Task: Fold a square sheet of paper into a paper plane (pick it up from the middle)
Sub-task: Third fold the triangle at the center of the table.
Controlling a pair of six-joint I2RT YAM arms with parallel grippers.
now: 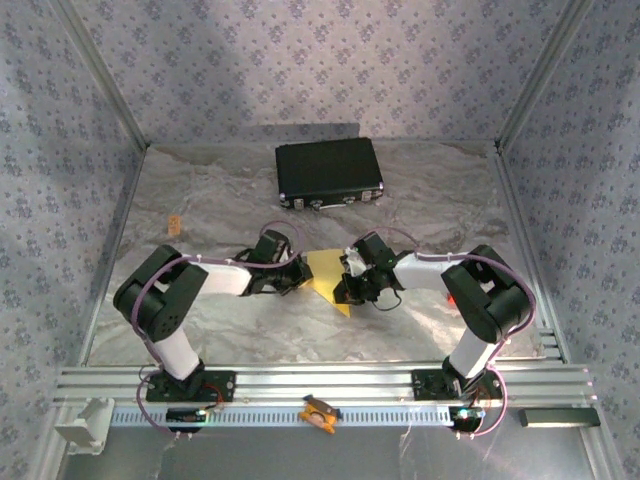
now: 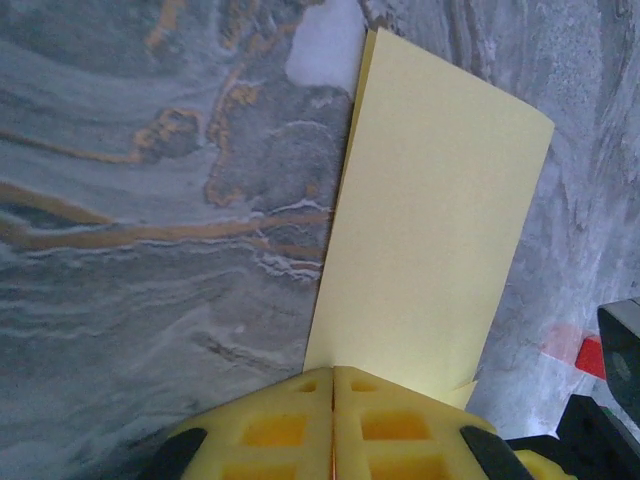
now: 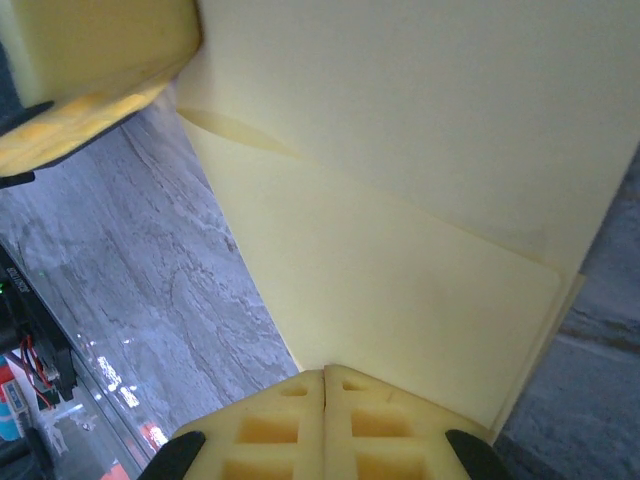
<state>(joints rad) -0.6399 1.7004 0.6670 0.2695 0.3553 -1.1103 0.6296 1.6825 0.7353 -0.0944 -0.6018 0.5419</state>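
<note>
The square sheet of paper (image 1: 326, 270) is yellow and folded over into layers, and it sits between the two arms at mid-table. My left gripper (image 1: 304, 276) meets its left side and my right gripper (image 1: 348, 286) its right side. In the left wrist view the yellow foam jaws are pressed together at the left gripper (image 2: 333, 372), with the folded sheet (image 2: 430, 230) running out from the seam. The right gripper (image 3: 324, 375) is likewise shut on an edge of the sheet (image 3: 400, 260), and a finger of the left gripper (image 3: 90, 80) shows at the top left. A paper plane is out of view.
A black rectangular case (image 1: 330, 172) lies at the back of the marbled table (image 1: 200, 200). A small orange clip (image 1: 174, 224) sits at the left. A red mark (image 1: 452, 298) is by the right arm. An orange object (image 1: 318, 412) rests on the front rail.
</note>
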